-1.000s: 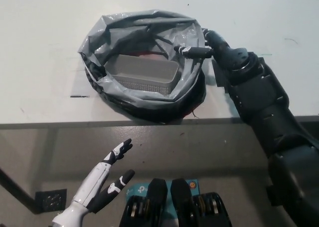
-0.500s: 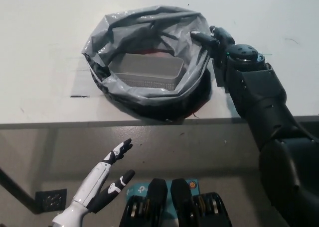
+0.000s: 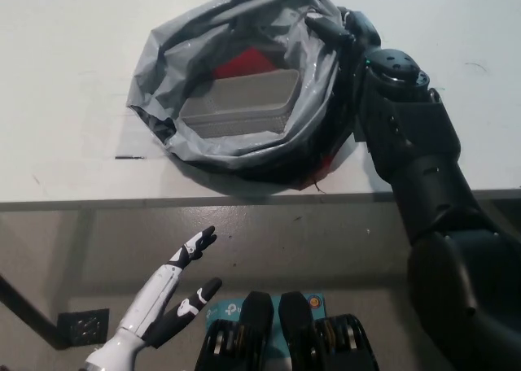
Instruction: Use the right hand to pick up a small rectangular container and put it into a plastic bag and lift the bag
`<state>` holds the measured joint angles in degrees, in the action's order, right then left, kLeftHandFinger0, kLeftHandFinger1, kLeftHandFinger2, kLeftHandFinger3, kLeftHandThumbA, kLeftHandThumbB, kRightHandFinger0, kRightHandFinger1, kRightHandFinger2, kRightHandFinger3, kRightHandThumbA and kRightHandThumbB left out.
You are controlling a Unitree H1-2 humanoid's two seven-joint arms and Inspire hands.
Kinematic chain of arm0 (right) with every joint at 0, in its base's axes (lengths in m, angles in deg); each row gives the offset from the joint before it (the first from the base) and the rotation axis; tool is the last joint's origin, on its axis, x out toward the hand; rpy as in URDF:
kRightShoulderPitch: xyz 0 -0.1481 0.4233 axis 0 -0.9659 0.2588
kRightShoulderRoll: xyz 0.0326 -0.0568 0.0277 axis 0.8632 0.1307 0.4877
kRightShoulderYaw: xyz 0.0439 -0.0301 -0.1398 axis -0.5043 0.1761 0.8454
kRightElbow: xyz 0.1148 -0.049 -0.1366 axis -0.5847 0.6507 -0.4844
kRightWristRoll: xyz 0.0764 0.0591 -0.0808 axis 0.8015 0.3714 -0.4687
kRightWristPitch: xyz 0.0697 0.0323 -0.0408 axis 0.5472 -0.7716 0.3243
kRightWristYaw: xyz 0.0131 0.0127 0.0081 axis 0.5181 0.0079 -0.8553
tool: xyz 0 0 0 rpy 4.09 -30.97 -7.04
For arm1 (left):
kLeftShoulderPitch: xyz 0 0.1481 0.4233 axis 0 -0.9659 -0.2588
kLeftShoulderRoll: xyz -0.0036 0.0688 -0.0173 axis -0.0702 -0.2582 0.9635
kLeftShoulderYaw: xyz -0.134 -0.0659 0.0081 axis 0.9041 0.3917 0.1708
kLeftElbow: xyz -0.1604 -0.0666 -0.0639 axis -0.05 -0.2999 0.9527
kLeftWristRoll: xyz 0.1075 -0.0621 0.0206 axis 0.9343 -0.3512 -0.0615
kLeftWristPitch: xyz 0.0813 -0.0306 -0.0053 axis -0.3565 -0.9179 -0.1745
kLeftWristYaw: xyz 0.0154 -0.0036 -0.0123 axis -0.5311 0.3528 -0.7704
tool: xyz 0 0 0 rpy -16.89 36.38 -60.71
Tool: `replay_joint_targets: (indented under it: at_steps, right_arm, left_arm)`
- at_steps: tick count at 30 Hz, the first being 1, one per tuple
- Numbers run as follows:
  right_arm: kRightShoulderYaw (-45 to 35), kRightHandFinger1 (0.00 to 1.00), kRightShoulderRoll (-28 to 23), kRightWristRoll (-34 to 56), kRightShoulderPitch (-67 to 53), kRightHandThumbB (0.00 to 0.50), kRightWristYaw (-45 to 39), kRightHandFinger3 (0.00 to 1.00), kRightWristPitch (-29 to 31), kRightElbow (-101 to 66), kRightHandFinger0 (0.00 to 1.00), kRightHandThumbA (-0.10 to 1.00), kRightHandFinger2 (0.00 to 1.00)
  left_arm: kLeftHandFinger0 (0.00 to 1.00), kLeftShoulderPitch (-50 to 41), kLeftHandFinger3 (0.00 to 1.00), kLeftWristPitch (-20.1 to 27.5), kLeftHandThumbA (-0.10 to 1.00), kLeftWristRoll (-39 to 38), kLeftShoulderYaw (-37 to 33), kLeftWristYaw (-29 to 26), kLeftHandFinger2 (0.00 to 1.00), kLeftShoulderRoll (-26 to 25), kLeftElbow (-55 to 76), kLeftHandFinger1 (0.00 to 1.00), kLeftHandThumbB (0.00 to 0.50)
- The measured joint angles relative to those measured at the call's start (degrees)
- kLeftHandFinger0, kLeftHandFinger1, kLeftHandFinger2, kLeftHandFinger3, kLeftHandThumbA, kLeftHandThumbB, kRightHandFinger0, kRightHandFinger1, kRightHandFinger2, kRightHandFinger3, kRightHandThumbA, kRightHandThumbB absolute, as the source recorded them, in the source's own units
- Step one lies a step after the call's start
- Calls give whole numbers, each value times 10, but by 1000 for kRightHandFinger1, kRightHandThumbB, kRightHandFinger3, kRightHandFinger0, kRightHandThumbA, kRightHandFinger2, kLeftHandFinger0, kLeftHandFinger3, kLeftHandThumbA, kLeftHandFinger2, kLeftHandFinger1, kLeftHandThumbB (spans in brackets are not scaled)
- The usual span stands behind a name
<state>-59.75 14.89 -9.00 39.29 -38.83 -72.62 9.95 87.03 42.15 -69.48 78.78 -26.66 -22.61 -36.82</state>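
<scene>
While the right hand (image 3: 346, 31) pinches the upper right rim of the grey plastic bag (image 3: 163, 70), its fingers are closed on the film and partly buried in the folds. Compared with a second ago, the hand sits higher in the picture and tighter against the rim, and the black forearm has swung in behind it. The rim on that side has risen and pulled toward the hand. As a result the mouth now stands tilted and more open, and the right wall is drawn taut.

Inside the bag lies the small rectangular container (image 3: 240, 102), grey and flat-sided, resting on the bag floor near the middle. A red patch (image 3: 244, 62) now shows just behind it through the mouth; a second ago it was barely visible. What it belongs to cannot be determined.

The bag's lower edge rests on the white table (image 3: 73, 143) close to the front edge. By this evidence, placement is complete and the lift has begun but the bag is not yet clear of the surface.

The white left hand (image 3: 175, 294) rests below the table edge at lower left, fingers spread, holding nothing.
</scene>
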Motion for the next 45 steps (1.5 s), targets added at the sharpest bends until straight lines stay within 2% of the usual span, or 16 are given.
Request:
replay_joint_targets:
  at_steps: [1, 2, 3, 4, 6, 7, 8, 12, 21, 23, 26, 31, 35, 36, 39, 45]
  right_arm:
    - [-2, 319, 3, 6, 0, 226, 1, 541, -4, -8, 0, -60, 818]
    - [-3, 377, 5, 9, 0, 205, 1, 594, -6, -14, 0, -98, 893]
    - [-4, 390, 9, 15, 0, 206, 2, 609, -13, -25, 0, -100, 909]
    - [-4, 391, 11, 17, 0, 197, 3, 618, -18, -34, 0, -100, 904]
    - [-4, 328, 18, 25, 2, 153, 3, 588, -32, -64, 0, -100, 788]
    - [-4, 328, 21, 31, 6, 153, 3, 588, -40, -78, 0, -100, 788]
    - [-4, 259, 24, 34, 10, 161, 3, 1000, -45, -85, 0, -100, 738]
    - [-4, 184, 36, 53, 44, 143, 3, 1000, -68, -116, 0, -100, 671]
    - [-8, 164, 38, 117, 140, 105, 9, 1000, -86, -128, 0, -100, 685]
    - [-8, 184, 37, 128, 152, 91, 10, 1000, -87, -129, 0, -100, 732]
    - [-14, 200, 35, 154, 184, 92, 18, 1000, -90, -137, 0, -100, 799]
    - [-16, 225, 35, 185, 216, 85, 29, 1000, -93, -166, 0, -100, 814]
    - [-12, 192, 40, 196, 206, 121, 35, 1000, -93, -153, 0, -100, 773]
    - [-12, 118, 46, 199, 193, 128, 38, 1000, -93, -146, 0, -100, 694]
    - [-7, 168, 58, 213, 174, 109, 41, 1000, -94, -147, 0, -100, 766]
    - [21, 180, 60, 257, 181, 99, 60, 1000, -94, -225, 0, -100, 770]
  left_arm:
    - [1000, 0, 1000, 0, 924, 0, 0, 0, 1000, 0, 0, 1000, 265]
    - [1000, 0, 1000, 0, 924, 0, 0, 0, 1000, 0, 0, 1000, 265]
    - [1000, 0, 1000, 0, 925, 0, 0, 0, 1000, 0, 0, 1000, 265]
    - [1000, 0, 1000, 0, 927, 0, 0, 0, 1000, 0, 0, 1000, 266]
    - [1000, 0, 1000, 0, 924, 0, 0, 0, 1000, 0, 0, 1000, 265]
    - [1000, 0, 1000, 0, 924, 0, 1, 0, 1000, 0, 0, 1000, 265]
    - [1000, 0, 1000, 0, 924, 0, 1, 0, 1000, 0, -1, 1000, 264]
    - [1000, 0, 1000, 0, 925, 1, 1, 0, 1000, 0, -1, 1000, 262]
    - [1000, -1, 1000, 0, 913, 1, 1, 0, 1000, 0, -3, 1000, 259]
    - [1000, -2, 1000, -1, 907, 1, 1, 0, 1000, 0, -3, 1000, 250]
    - [1000, -4, 1000, -2, 908, 1, 1, 0, 1000, 0, -3, 1000, 248]
    - [1000, -16, 1000, -1, 914, 4, 0, -1, 1000, 0, 0, 1000, 235]
    - [1000, -35, 1000, 0, 900, 10, 0, -2, 1000, 0, 1, 1000, 228]
    - [1000, -42, 1000, 1, 899, 12, 0, -3, 1000, 0, 2, 1000, 226]
    - [1000, -46, 1000, 1, 900, 13, 1, -3, 1000, 0, 2, 1000, 228]
    - [1000, -39, 1000, 1, 897, 13, 3, -3, 1000, 0, 5, 1000, 225]
